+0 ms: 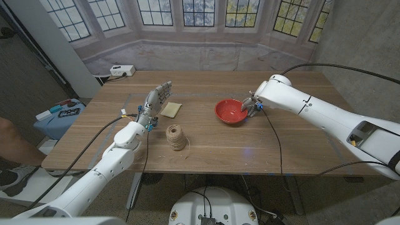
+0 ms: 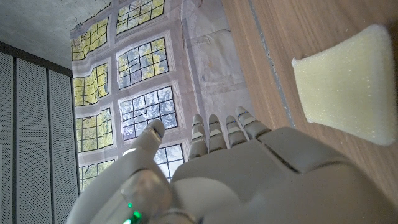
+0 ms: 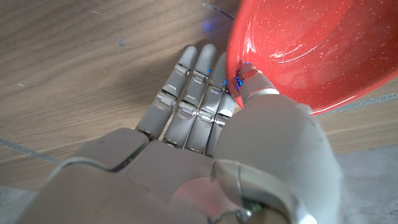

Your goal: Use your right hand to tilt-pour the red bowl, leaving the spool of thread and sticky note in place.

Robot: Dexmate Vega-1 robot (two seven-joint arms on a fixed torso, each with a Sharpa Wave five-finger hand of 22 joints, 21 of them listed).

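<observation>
Right hand [image 1: 251, 106] at the rim of the red bowl [image 1: 231, 112], mid-bench [image 1: 206, 150]. In the right wrist view the thumb [image 3: 252, 93] presses against the bowl's rim while the fingers [image 3: 186, 93] lie extended beneath and beside its outer wall, so the hand pinches the rim rather than wrapping the bowl. The bowl appears slightly raised on the hand's side; the tilt seems just begun. To pour well, the rim pinch should stay firm as the wrist rolls, with the bowl's far edge kept low over bare wood and away from the spool of thread [image 1: 176, 137] and the yellow sticky note [image 1: 171, 109], both lying well apart from the bowl. The bowl's interior shows only glossy highlights; no contents can be made out. Left hand [image 1: 152, 103] stands with fingers straight and apart, holding nothing, just beside the sticky note.
</observation>
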